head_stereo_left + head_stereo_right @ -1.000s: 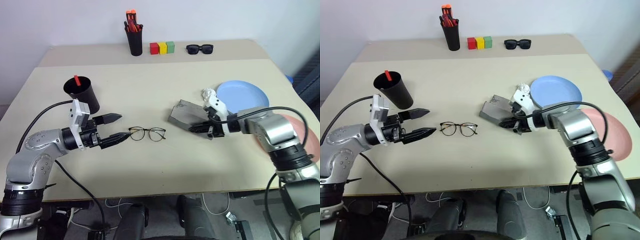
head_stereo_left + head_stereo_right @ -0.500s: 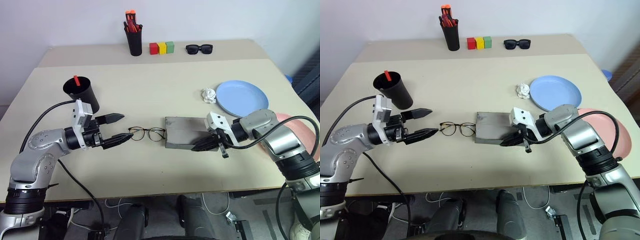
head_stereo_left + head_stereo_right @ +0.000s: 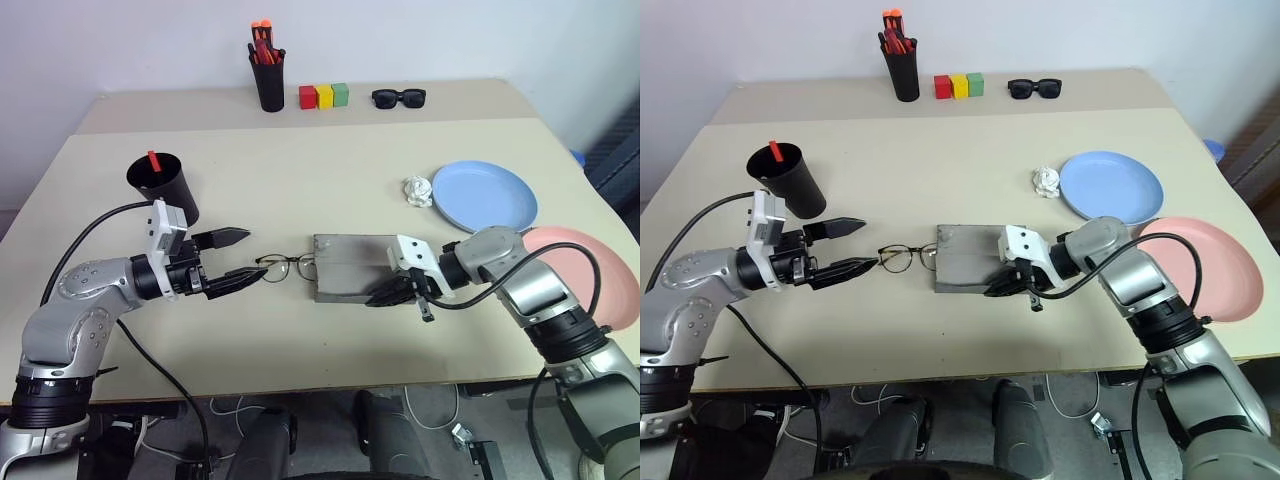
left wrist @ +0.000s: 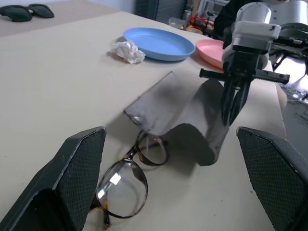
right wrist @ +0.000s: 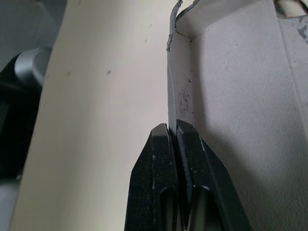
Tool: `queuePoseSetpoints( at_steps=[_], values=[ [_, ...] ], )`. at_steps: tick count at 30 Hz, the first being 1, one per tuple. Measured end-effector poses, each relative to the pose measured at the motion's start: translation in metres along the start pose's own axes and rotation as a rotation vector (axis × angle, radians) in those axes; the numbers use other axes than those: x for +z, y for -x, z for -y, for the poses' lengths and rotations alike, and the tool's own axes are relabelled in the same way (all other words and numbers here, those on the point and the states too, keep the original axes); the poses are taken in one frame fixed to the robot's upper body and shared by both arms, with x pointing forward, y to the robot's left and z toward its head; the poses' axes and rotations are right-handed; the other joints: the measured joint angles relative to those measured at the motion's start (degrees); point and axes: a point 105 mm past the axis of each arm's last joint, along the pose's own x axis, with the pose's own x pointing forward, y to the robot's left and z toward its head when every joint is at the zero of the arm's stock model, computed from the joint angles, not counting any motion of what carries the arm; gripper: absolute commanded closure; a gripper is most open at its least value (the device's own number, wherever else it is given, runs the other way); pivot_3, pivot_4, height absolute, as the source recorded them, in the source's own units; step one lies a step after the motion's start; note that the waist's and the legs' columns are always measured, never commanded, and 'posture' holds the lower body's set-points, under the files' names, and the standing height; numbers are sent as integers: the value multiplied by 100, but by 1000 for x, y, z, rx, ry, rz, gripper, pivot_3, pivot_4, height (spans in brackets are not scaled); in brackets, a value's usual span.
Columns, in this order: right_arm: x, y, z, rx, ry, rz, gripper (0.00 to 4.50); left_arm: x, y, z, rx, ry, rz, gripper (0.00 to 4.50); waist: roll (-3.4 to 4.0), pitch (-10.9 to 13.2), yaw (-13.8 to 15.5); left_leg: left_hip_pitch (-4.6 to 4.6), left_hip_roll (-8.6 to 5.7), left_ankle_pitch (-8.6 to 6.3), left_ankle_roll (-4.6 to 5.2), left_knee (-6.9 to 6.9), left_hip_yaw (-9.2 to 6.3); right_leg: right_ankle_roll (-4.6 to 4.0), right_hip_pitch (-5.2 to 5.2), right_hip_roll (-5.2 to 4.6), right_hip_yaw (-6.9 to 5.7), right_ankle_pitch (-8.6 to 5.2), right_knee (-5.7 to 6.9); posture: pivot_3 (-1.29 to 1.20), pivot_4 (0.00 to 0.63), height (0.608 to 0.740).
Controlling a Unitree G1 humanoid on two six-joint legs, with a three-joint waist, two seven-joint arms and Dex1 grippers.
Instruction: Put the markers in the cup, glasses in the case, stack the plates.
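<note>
Right gripper (image 3: 385, 297): fingers (image 5: 166, 192) pressed together on the thin near edge of the grey case (image 3: 350, 265), which lies open and flat on the tabletop (image 3: 300, 180); case extends away from these fingers toward the left gripper.

Left gripper (image 3: 240, 256): fingers (image 3: 222, 238) spread wide apart, holding nothing; pointed level toward the glasses (image 3: 290, 266).

Glasses: round wire-framed lenses, lying on the tabletop just beyond the left fingertips, one lens at the near fingertip; far lens meets the case's edge, contact or overlap cannot be told.

Cup (image 3: 163, 187): wide black, upright, beside and behind the left gripper; one marker (image 3: 153, 160) with a red top stands in it.

Light blue plate (image 3: 484, 195): flat on the tabletop, well beyond the right gripper, apart from the case.

Salmon pink plate (image 3: 585, 270): behind the right arm, near the tabletop's edge; beside the blue plate, not stacked.

Crumpled white scrap (image 3: 416, 190): just beside the blue plate's rim.

Far edge of the tabletop, well apart from both grippers: black pen pot (image 3: 268, 78) with orange-capped markers; red, yellow and green blocks (image 3: 324, 96) in a row; dark sunglasses (image 3: 399, 97).
</note>
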Motion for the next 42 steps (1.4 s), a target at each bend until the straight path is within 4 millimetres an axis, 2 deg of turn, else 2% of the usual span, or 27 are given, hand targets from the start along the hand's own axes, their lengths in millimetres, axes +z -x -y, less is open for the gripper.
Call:
queuePoseSetpoints(
  at_steps=[5,13,15,17,22,27,32,35,38,42],
  values=[
    [-1,-7,6,-35,-37,10,4466,1,-1,0,-2,-2,0,0,0,0,0,0,0,0,0,0,0,0,0,0,0,0,0,0,150,740],
    [-7,2,5,-9,-48,-18,4466,1,-2,0,-2,-1,-1,0,0,0,3,0,-1,0,0,1,0,0,1,0,0,0,0,0,150,740],
    [-8,4,7,-5,-62,-19,3891,1,-2,0,-1,-1,-1,0,0,0,-1,2,-1,0,0,1,0,0,1,0,0,0,1,0,150,740],
    [-7,4,8,-8,-57,-18,3106,1,-2,0,-1,-1,-1,0,0,0,-10,2,0,0,0,-1,0,-1,0,1,0,0,1,0,150,740],
    [-6,3,9,-17,-67,-17,541,0,-2,0,-2,8,-5,0,0,0,-7,1,0,0,0,0,0,-1,0,0,0,0,1,0,150,740],
    [4,13,18,-75,-67,29,541,0,0,-3,-1,38,-34,0,0,0,4,0,0,0,0,1,0,0,0,0,0,0,1,0,150,740],
    [43,47,31,-196,-68,259,541,2,-3,-13,17,42,-42,0,0,0,6,1,0,0,0,-2,-1,-1,0,0,0,0,0,0,150,740],
    [64,61,22,-233,-24,398,541,-6,-11,-21,38,110,-75,0,0,0,37,0,-1,0,0,-1,-4,0,3,0,-1,1,0,0,150,740],
    [68,62,12,-257,-19,475,541,-10,-25,-33,86,238,-88,0,-3,-2,33,4,-4,0,1,9,-9,2,16,0,-3,1,-2,0,150,740],
    [56,63,2,-319,-58,507,541,-27,-47,-27,36,270,-228,0,-2,-1,16,6,-4,0,1,5,-7,2,14,0,-2,1,-1,0,150,740]
  ],
)
